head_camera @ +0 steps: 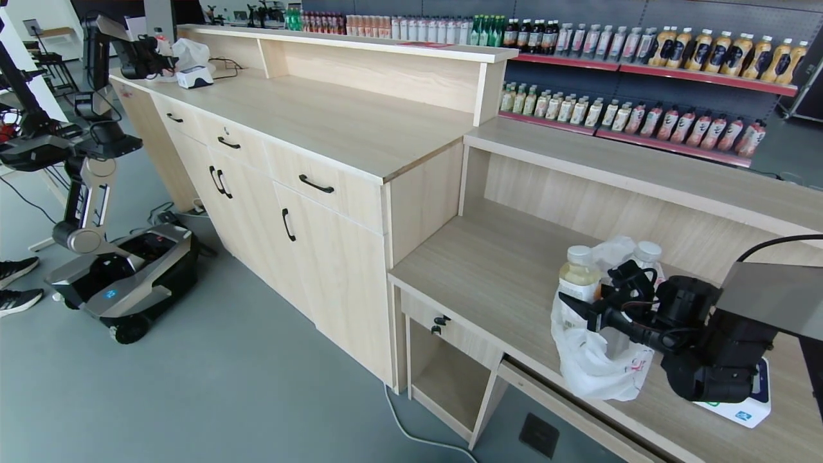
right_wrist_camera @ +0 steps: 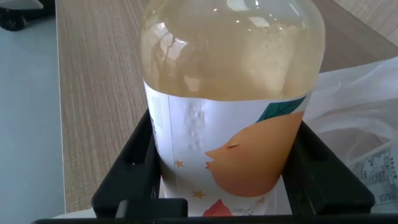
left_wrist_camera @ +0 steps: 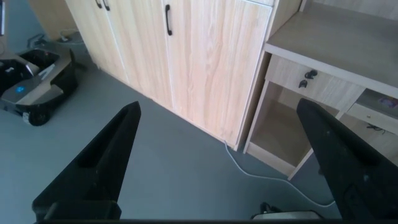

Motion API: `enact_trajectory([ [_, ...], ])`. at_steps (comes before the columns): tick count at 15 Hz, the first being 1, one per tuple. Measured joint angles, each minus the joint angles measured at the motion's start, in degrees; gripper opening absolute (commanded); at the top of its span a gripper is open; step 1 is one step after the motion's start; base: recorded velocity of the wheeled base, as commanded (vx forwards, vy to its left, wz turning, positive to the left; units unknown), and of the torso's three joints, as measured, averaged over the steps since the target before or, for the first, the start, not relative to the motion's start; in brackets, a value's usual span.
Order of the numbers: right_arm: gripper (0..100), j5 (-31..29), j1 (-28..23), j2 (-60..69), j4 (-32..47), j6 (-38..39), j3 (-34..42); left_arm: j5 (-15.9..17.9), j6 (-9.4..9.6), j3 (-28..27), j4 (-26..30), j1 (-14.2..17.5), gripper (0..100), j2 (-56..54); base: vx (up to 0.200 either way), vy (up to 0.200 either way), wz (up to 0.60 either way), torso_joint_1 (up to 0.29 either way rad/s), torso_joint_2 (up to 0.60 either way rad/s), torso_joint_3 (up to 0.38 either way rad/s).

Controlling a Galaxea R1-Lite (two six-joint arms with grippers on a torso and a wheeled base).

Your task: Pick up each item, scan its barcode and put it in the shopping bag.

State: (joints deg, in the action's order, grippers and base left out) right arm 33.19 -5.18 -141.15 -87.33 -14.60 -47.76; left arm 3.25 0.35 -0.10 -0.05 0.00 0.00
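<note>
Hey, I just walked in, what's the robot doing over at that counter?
The robot's right claw is clamped around a juice bottle of pale yellow drink, holding it upright at the white shopping bag on the lower wooden counter. A second white-capped bottle appears to be in the bag already. The left claw hangs open over the grey floor, holding nothing.
</note>
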Motion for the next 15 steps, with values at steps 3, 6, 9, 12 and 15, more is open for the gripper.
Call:
enact_trajectory([
  [3,0,2.44,-0.02,-1.65,-2.36,0.21,-0.79,0.0,-0.02,0.0,0.0,0.0,100,0.0,0.0,0.0,0.0,0.0,0.0,0.0],
  [6,0,3.78,-0.09,-3.13,-2.61,0.6,-2.86,0.0,0.0,0.0,0.0,0.0,100,0.0,0.0,0.0,0.0,0.0,0.0,0.0],
  [9,0,3.86,-0.46,-4.92,-2.61,0.65,-5.71,-0.02,0.0,0.0,0.0,0.0,100,0.0,0.0,0.0,0.0,0.0,0.0,0.0],
  [12,0,4.49,-0.68,-6.3,-2.8,0.65,-7.01,-0.02,0.0,0.0,0.0,0.0,100,0.0,0.0,0.0,0.0,0.0,0.0,0.0],
  [15,0,5.67,-0.79,-7.08,-2.91,0.55,-7.72,-0.02,0.0,0.0,0.0,0.0,100,0.0,0.0,0.0,0.0,0.0,0.0,0.0],
])
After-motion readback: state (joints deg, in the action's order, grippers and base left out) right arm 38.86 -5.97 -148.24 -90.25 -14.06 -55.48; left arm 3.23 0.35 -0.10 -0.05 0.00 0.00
